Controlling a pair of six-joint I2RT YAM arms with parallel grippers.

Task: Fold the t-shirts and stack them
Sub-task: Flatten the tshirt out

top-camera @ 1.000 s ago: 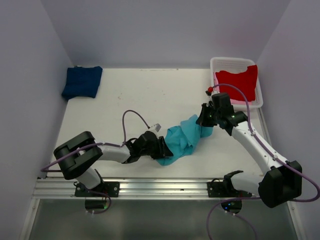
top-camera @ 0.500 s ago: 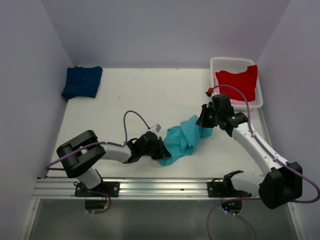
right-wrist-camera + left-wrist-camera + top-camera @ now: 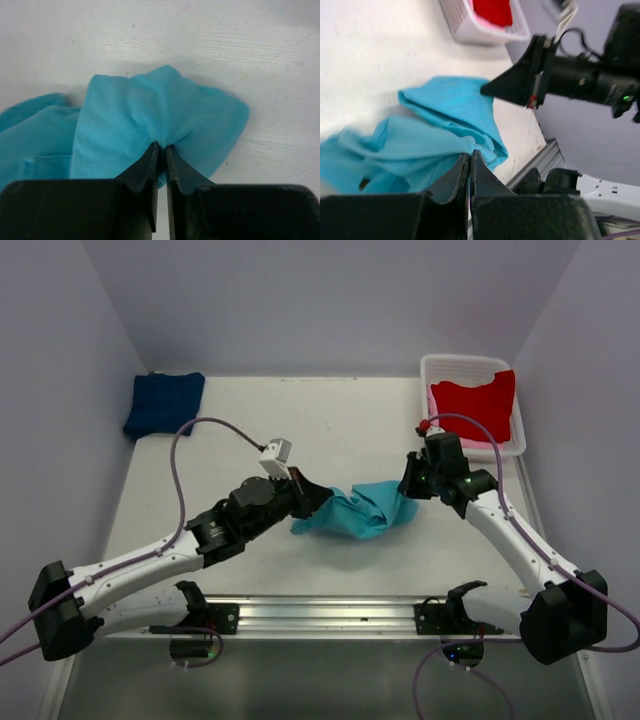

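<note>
A crumpled turquoise t-shirt (image 3: 355, 512) lies bunched at the table's middle, stretched between both grippers. My left gripper (image 3: 312, 498) is shut on its left end; the left wrist view shows the cloth (image 3: 435, 130) pinched at the fingertips (image 3: 470, 156). My right gripper (image 3: 408, 488) is shut on its right end; the right wrist view shows a fold of cloth (image 3: 160, 115) nipped between the tips (image 3: 161, 147). A folded navy t-shirt (image 3: 164, 404) lies at the far left corner. A red t-shirt (image 3: 474, 400) lies in the white basket (image 3: 470, 362), with pink cloth (image 3: 436, 404) under it.
The white basket stands at the far right corner, also in the left wrist view (image 3: 485, 35). Walls close in on three sides. An aluminium rail (image 3: 320, 615) runs along the near edge.
My left arm has swung up and away from the near edge, lifting the shirt's left end toward the table's middle. The shirt is now pulled more level. My right gripper has barely moved.
</note>
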